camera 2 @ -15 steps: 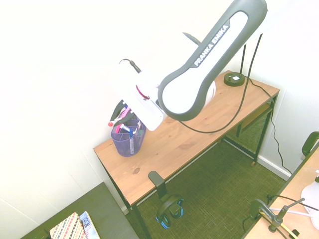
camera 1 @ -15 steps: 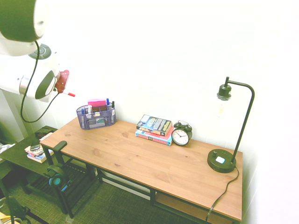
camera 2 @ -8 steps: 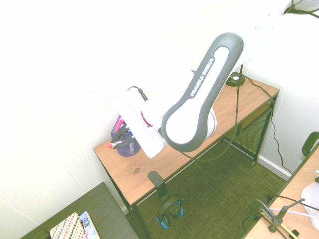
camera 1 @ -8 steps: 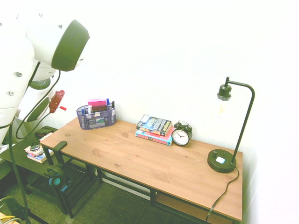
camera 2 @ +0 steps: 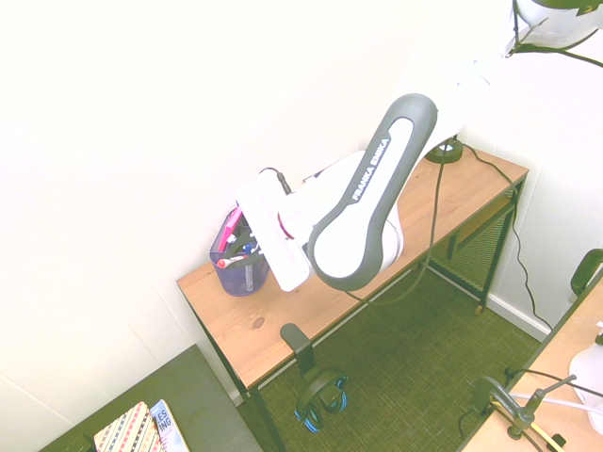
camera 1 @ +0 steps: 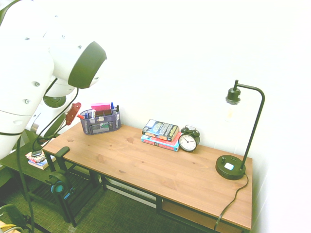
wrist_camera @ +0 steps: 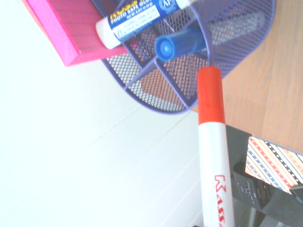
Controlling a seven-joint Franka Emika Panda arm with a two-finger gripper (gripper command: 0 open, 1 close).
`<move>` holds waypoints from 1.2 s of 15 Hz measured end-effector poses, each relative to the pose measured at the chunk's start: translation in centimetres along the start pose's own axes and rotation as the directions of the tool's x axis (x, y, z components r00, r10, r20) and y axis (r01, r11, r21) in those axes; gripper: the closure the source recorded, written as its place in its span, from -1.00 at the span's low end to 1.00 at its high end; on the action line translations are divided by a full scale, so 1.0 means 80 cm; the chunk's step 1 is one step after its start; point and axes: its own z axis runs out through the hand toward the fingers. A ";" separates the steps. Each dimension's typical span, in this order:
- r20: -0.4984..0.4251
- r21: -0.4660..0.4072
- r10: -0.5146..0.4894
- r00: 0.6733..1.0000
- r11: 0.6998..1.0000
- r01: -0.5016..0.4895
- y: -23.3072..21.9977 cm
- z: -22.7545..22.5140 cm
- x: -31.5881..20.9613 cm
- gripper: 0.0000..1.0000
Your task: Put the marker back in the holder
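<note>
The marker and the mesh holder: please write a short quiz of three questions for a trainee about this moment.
1. True or false: the marker already stands inside the holder.
2. Which colour is the marker's cap: A blue, B red, C black?
3. Fill in: on the desk, the alarm clock stands right beside a stack of ____.

Key:
1. False. The gripper holds it, shut on it, with the capped tip at the holder's rim; I cannot tell whether they touch.
2. B.
3. Books.
</note>
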 end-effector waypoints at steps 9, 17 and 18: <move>0.016 0.007 0.032 0.999 0.999 -0.032 -0.020 0.031 -0.006 1.00; 0.030 -0.024 0.122 0.992 0.992 -0.122 -0.043 0.030 -0.009 1.00; 0.024 -0.028 0.135 0.991 0.990 -0.135 -0.044 0.032 -0.001 1.00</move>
